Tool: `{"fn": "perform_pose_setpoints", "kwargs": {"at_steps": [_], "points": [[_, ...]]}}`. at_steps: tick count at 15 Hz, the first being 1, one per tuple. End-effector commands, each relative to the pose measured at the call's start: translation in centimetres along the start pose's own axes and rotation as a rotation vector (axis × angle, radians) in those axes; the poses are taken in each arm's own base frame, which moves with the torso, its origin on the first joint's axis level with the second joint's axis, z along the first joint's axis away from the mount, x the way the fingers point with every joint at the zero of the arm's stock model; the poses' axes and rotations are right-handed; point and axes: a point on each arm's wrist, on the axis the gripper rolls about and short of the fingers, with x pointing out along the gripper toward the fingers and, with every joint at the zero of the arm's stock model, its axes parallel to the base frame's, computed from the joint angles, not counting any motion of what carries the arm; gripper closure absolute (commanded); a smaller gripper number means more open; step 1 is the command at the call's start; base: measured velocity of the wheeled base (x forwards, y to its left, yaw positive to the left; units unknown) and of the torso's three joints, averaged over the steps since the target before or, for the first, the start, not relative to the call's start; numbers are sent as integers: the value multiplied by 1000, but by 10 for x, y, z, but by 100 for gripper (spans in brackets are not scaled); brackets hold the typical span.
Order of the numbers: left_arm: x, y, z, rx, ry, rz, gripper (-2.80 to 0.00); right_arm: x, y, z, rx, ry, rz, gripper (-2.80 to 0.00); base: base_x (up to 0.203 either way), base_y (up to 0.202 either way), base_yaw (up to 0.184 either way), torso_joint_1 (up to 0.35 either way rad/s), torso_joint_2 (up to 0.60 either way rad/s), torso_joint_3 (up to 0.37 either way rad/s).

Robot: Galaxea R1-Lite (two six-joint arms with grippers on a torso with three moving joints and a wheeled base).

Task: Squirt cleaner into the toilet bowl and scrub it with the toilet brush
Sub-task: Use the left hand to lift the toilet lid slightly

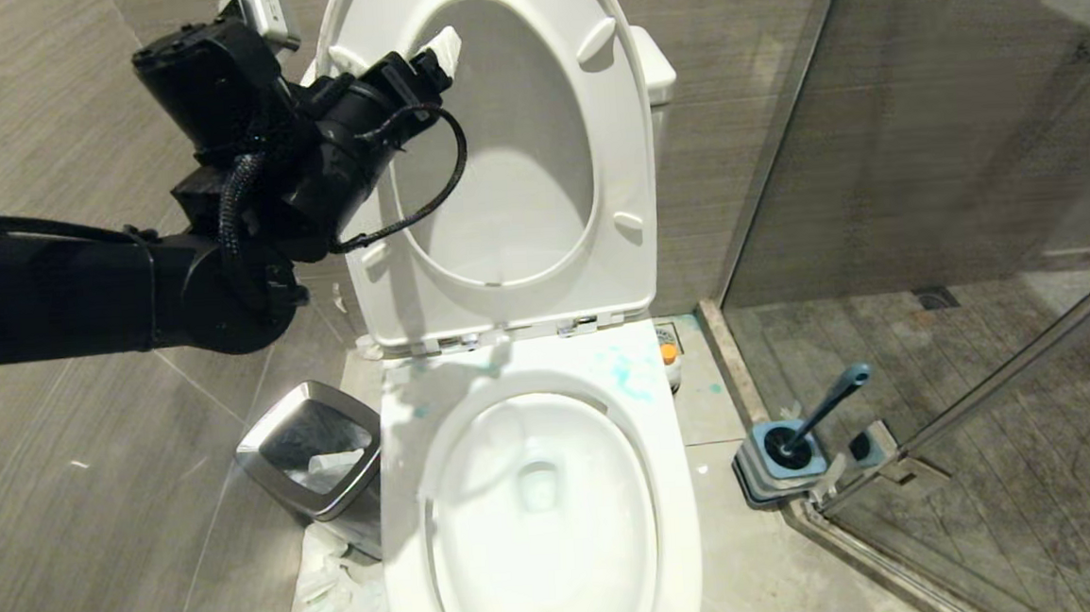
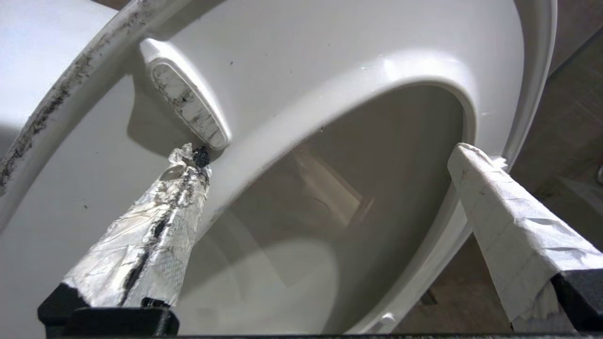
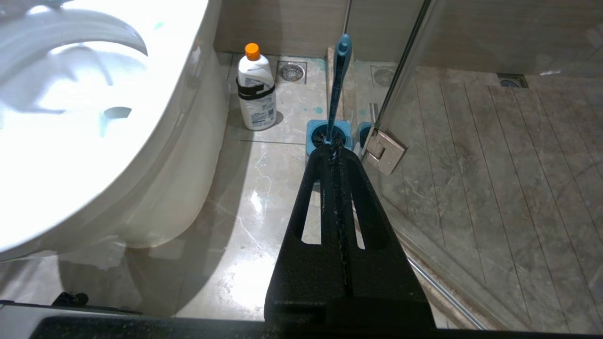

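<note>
seat (image 1: pixel 613 150) raised against lid | left pincer (image 2: pixel 330 160) spread wide, empty, at seat's upper rim | right pincer (image 3: pixel 337 155) closed, parked | cleaner (image 3: pixel 256 89) beside toilet bowl (image 1: pixel 408 541) is best gripped mid-body, upright

the big white oval toilet bowl (image 1: pixel 544 514) is wide open on top. the white seat and lid (image 1: pixel 611 151) stand up behind it. a steel square waste bin (image 1: pixel 313 453) crowds one side, and the small white orange-capped bottle (image 3: pixel 256 89) and blue-grey brush (image 1: pixel 821 412) crowd the other, by the glass shower door (image 1: pixel 921 113).
</note>
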Motion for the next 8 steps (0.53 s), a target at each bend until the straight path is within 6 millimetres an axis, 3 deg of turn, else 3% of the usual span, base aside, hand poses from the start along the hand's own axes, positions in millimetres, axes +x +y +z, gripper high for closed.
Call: {"fn": "perform_pose_setpoints", "kwargs": {"at_steps": [1, 5, 8], "points": [[3, 3, -10, 2, 2, 6, -280, 0, 0, 0, -1, 1, 0, 0, 0, 0, 0, 0, 0, 0], [-8, -8, 22, -18, -30, -18, -280, 0, 0, 0, -1, 1, 1, 0, 0, 0, 0, 0, 0, 0], [-28, -19, 55, -91, 0, -26, -280, 0, 0, 0, -1, 1, 1, 0, 0, 0, 0, 0, 0, 0]]}}
